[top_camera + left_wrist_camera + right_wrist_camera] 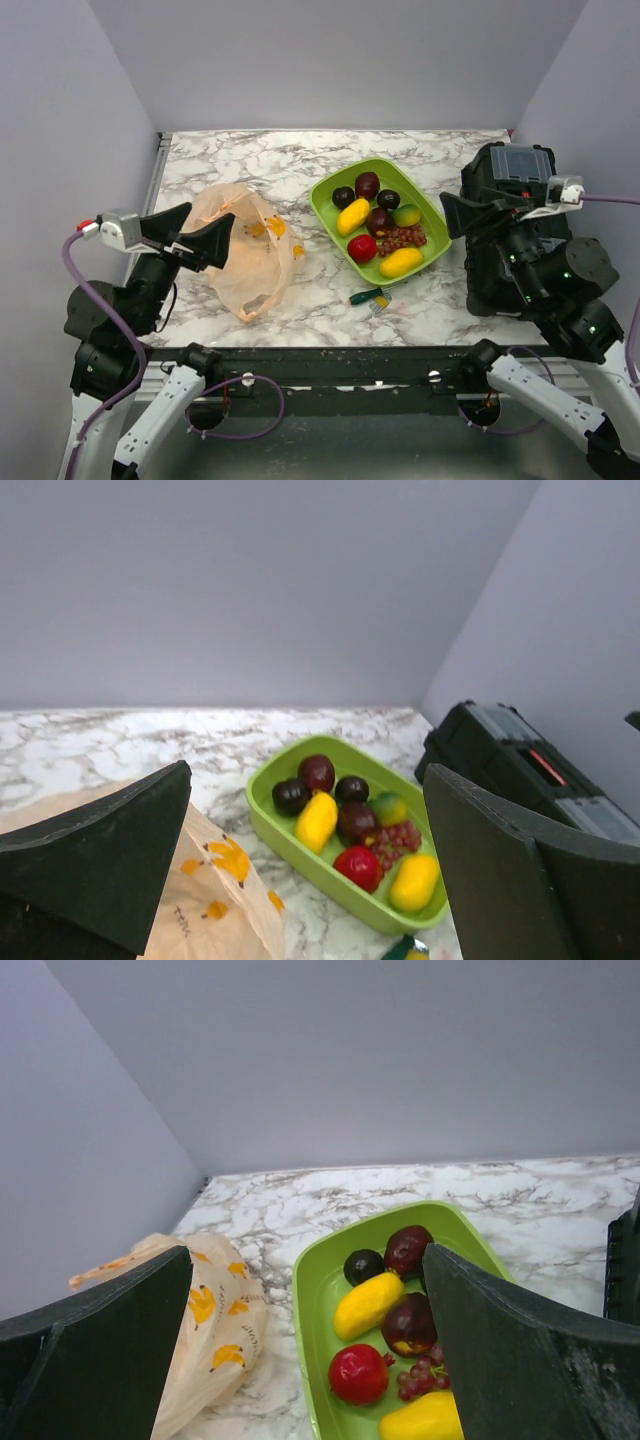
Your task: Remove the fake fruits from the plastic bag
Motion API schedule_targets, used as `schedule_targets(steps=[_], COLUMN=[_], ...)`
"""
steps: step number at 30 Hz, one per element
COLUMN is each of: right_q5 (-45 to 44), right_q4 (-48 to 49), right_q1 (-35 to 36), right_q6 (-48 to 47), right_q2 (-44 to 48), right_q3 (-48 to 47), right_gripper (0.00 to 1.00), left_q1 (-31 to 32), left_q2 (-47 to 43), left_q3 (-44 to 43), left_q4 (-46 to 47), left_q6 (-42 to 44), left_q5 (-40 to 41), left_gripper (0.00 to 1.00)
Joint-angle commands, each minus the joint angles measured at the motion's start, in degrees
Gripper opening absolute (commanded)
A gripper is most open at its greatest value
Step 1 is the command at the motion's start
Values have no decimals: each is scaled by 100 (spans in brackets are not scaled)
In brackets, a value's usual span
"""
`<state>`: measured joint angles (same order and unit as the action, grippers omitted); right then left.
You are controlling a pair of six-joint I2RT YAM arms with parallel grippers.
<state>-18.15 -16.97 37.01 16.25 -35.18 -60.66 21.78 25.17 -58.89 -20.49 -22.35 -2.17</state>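
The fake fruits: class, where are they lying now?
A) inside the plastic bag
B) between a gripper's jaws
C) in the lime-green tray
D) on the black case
C: the fake fruits sit together in the lime-green tray, with the plastic bag lying apart to its left.

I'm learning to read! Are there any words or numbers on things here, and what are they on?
Nothing is readable.
On the plastic bag: orange picture marks and a tiny dark line of print, too blurred to read.
On the black case: a small red strip, no letters legible.

Narrow gap btwn bag [240,255], tray [325,205]
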Motion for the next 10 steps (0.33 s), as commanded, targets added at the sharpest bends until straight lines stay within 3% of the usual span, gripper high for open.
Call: schedule_targets(steps=[1,10], right_q5=[-228,-153], right_q4=[-282,-313], right_q1=[-6,-1], right_q6=[-275,-292], right_q2=[363,697], right_q3=[-222,-158], right_gripper=[100,100], left_q1=[17,17], left_q2=[-317,-637], left_q3=[-148,-79], left_q4=[288,302], left_q6=[251,398], left_q5=[789,1043], left_gripper=[99,99])
